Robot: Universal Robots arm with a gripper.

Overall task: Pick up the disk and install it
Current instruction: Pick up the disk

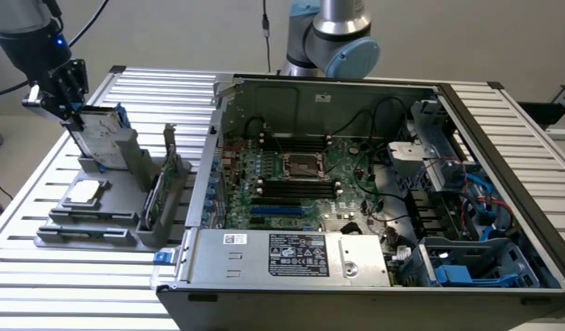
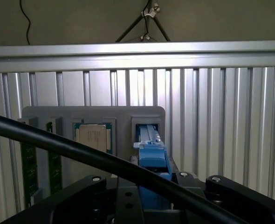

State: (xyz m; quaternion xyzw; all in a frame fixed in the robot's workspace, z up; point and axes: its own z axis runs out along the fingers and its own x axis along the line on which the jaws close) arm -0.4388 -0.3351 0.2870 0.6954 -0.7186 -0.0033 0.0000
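**Gripper (image 1: 77, 123) clamped on the disk at the rack**

Gripper first, at the exterior view's far left: it reaches down from above, and its jaws look closed on the upper edge of the disk (image 1: 105, 131). In the wrist view the blue carrier sits squarely between the two black finger bodies, so I judge this a grip, not a hover.

The disk stands on end, with its lower end in or just above a slot of the grey rack (image 1: 89, 227); I cannot tell which. Its long axis runs roughly vertical, with the top leaning a little towards the exterior view's left. The labelled broad face is turned towards the exterior camera, and a thin edge points at the wrist camera. Standing it on edge probably leaves the top free for a grip from above.

Just beside it on the rack, a square chip (image 1: 86, 193) lies flat in its own recess. Further right, a green card (image 1: 167, 179) stands in another slot. The rack rests on a slatted table (image 1: 80, 276).

Right of the rack lies the open case (image 1: 310, 96), on its side with the panel off, likely so that the inside can be reached from above. It holds the board (image 1: 301, 172) and, at the near edge, a silver box (image 1: 292, 255). At the far right is a bay (image 1: 466, 265) with blue fittings. The disk is well apart from the bay and not yet installed.
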